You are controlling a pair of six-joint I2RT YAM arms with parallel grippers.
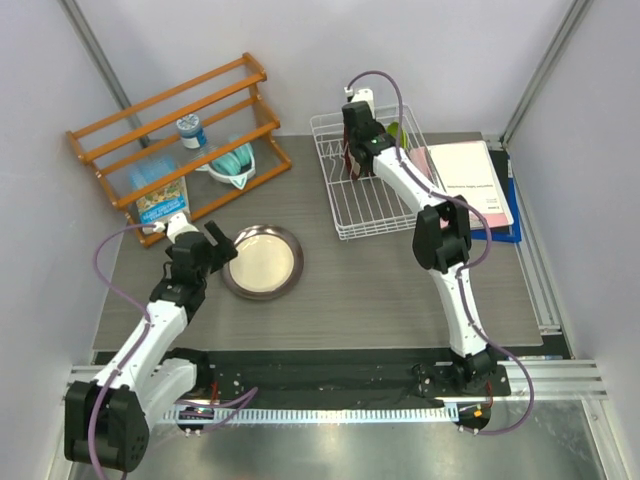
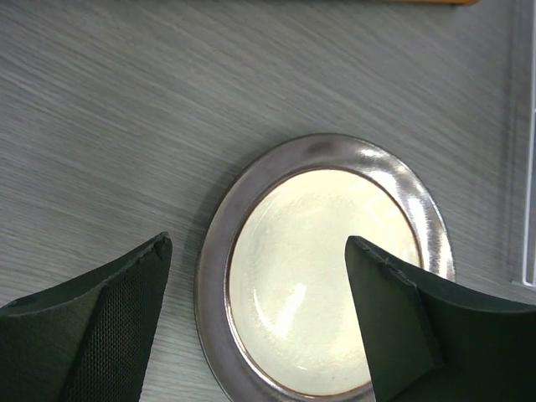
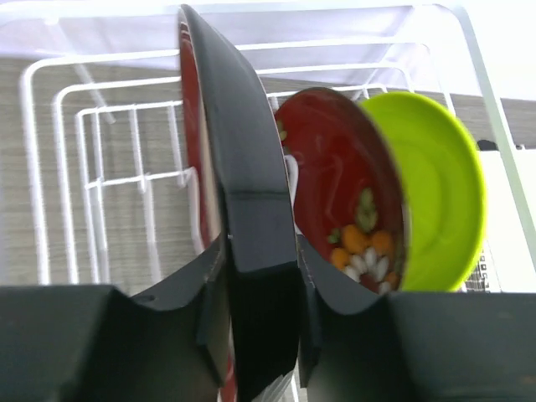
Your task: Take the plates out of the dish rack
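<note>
**One plate flat on the table, the next gripped in the rack**

Your left pincer (image 2: 260,327) is spread wide and grasps nothing. In its wrist view the two black fingers (image 2: 100,335) stand either side of the round dark-rimmed plate with a cream centre (image 2: 322,276). That plate lies flat on the grey table (image 2: 126,126), at centre-left of the top view. Bare table shows all round its rim, and the orange wooden slatted shelf (image 1: 170,130) sits well apart at upper left.

Your right pincer (image 3: 260,251) is clenched on the rim of the dark red-rimmed plate (image 3: 243,151). It stands on edge in the white wire dish rack (image 3: 92,176), at upper centre of the top view. Close on its right in the wrist view stand the smaller patterned dark red plate (image 3: 343,167) and the small lime green plate (image 3: 440,193), overlapping each other. Left of the gripped plate you see bare wire tines. A pale booklet (image 1: 470,180) lies just beside the rack's right side.
</note>
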